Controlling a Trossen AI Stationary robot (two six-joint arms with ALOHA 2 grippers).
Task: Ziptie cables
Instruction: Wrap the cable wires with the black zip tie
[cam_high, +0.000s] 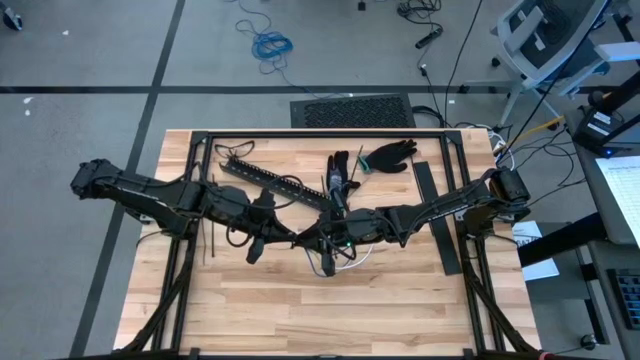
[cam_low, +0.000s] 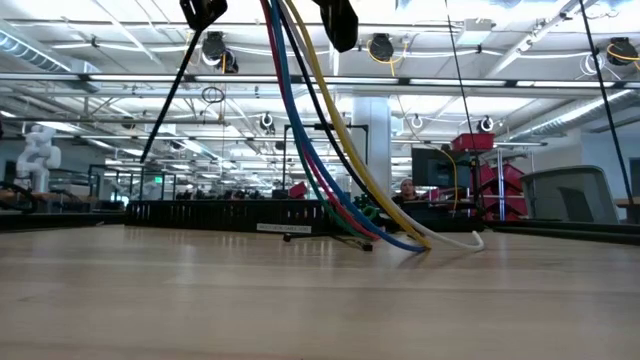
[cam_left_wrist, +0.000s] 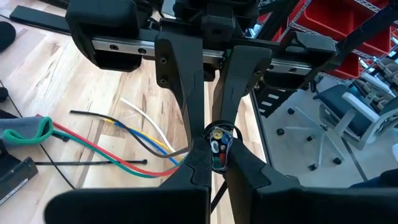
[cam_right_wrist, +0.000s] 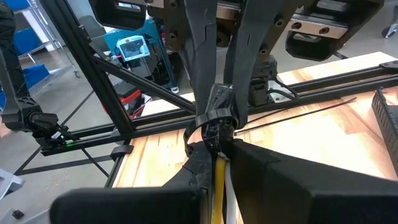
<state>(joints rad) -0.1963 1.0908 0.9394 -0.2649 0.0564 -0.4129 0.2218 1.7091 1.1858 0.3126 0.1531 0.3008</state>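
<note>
Here, near the middle of the pale wooden table (cam_high: 300, 310), the left gripper (cam_left_wrist: 208, 163) and right gripper (cam_right_wrist: 217, 152) are both closed on the bundle of thin coloured cables (cam_low: 320, 150), apparently lifted; open tabletop lies nearer.

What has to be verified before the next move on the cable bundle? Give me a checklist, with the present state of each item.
1. Right gripper shut on the cables: ok.
2. Left gripper closed at the ziptie loop: ok; what exactly it pinches: cannot tell.
3. The ziptie loop encircles the bundle near its held end: ok.
4. Loop pulled tight: cannot tell.
5. Free ends of the cables rest on the table: ok.
</note>
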